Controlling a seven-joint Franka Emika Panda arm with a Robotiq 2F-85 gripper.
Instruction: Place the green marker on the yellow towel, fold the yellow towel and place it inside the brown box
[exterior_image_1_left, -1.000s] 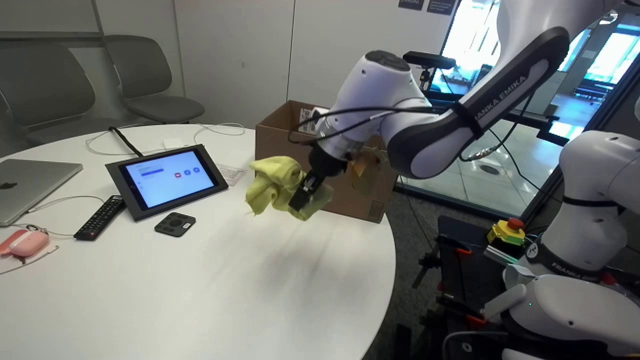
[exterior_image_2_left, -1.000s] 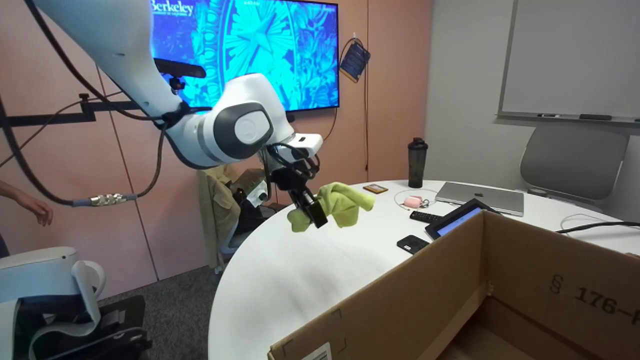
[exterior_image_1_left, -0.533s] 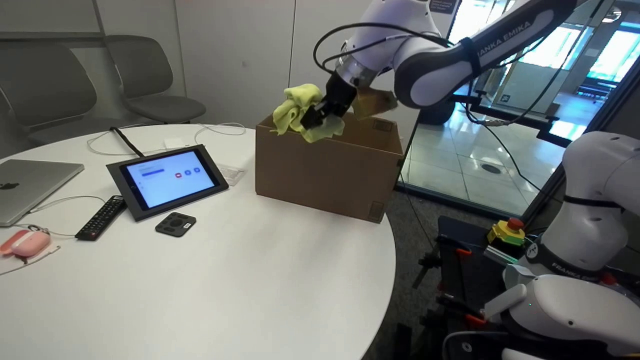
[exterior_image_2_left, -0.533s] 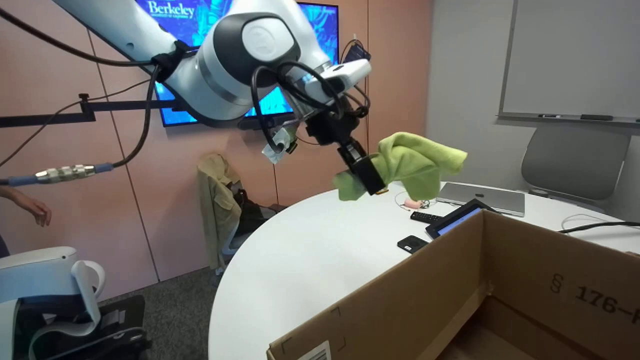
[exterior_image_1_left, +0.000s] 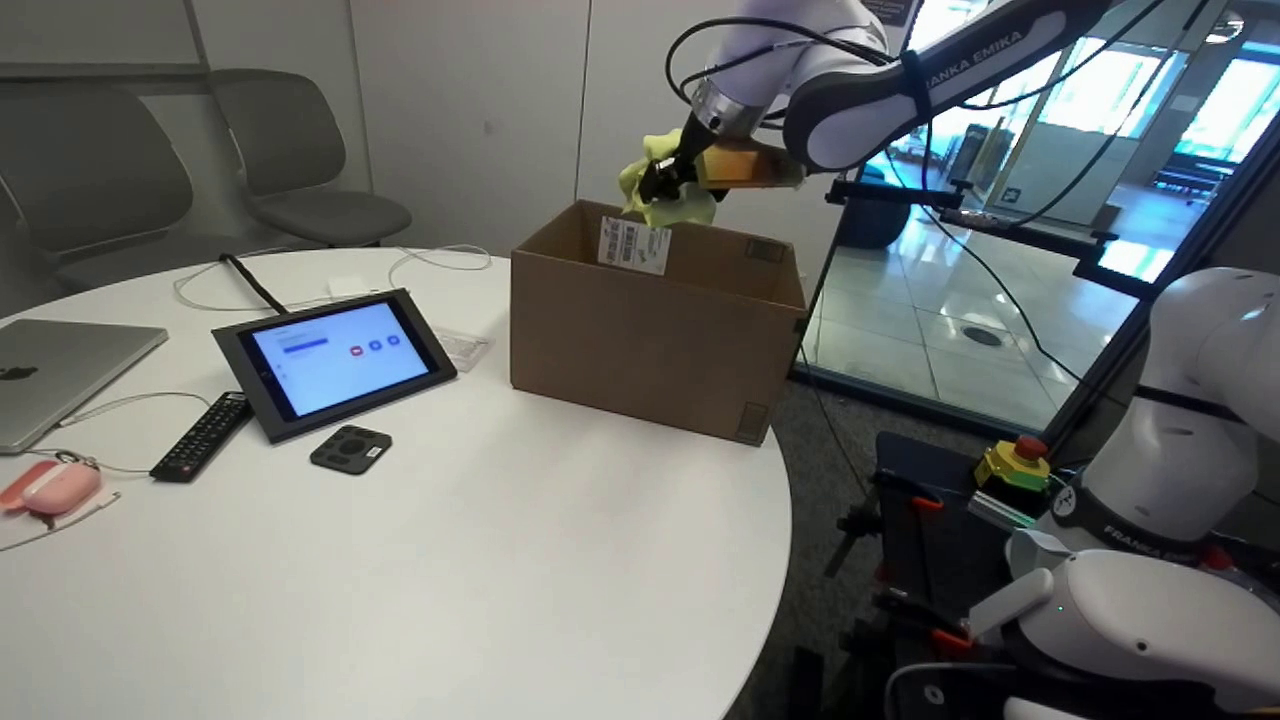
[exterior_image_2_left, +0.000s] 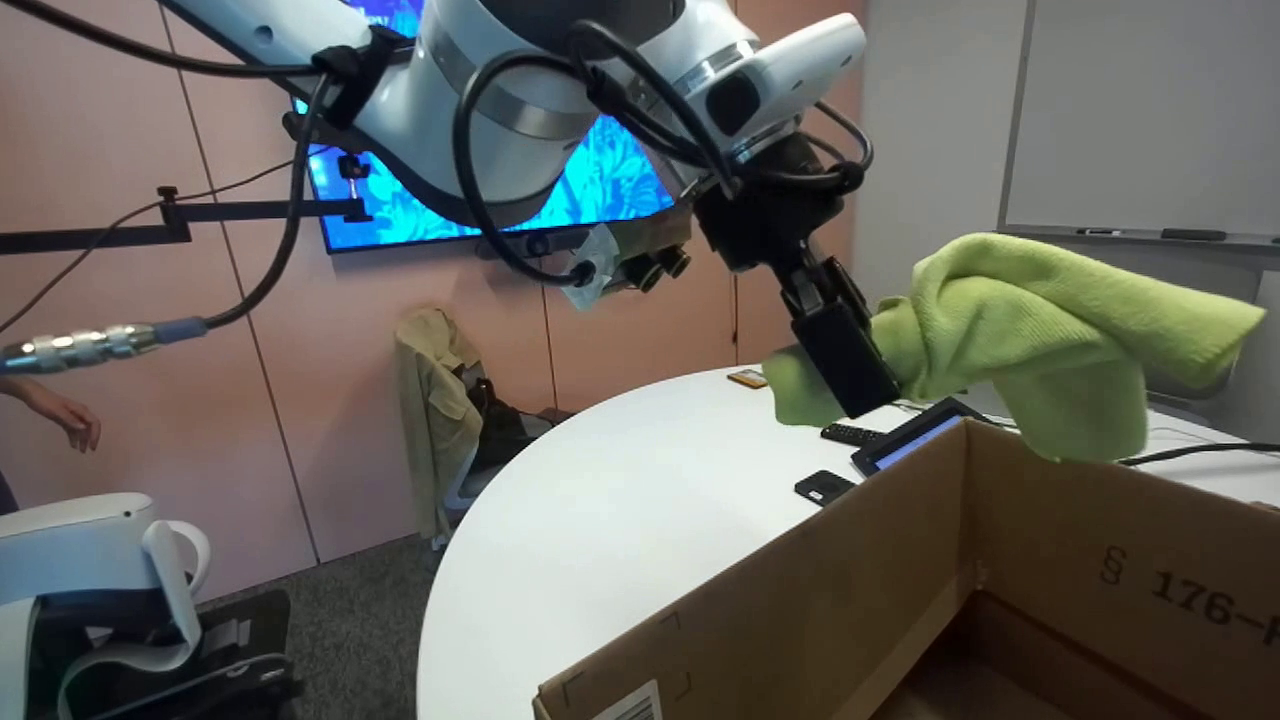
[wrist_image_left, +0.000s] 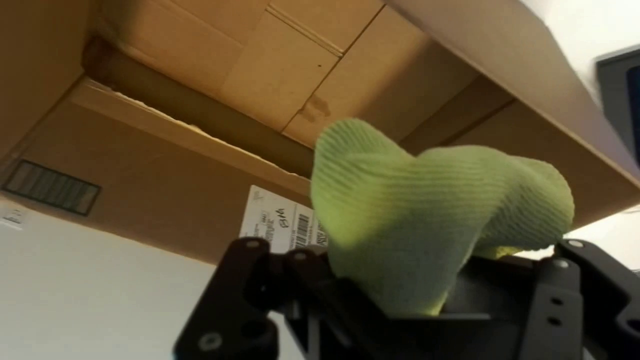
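hanging above the brown box (exterior_image_1_left: 650, 350): the yellow towel (exterior_image_2_left: 1060, 330), a loose crumpled bundle, not a neat fold. the gripper (exterior_image_2_left: 855, 365) is pinching it off-centre, jaws pressed together on the cloth. step is prob. carrying it in, drop not done yet. what the next move turns on: the box's mouth looks to lie below towel & gripper; in the wrist view the cloth hides part of the box floor & the inner wall w/ the white label (wrist_image_left: 280, 220). towel's long axis runs sideways out from the gripper, short stub one side, long saggy end the other. that long end seems to reach toward an end wall of the box, so imo it could snag the rim there; prob. worth shifting inward a touch, then lowering. just one arm, so no q. of which is nearer. green marker not visible; poss. wrapped in the bundle, can't tell.
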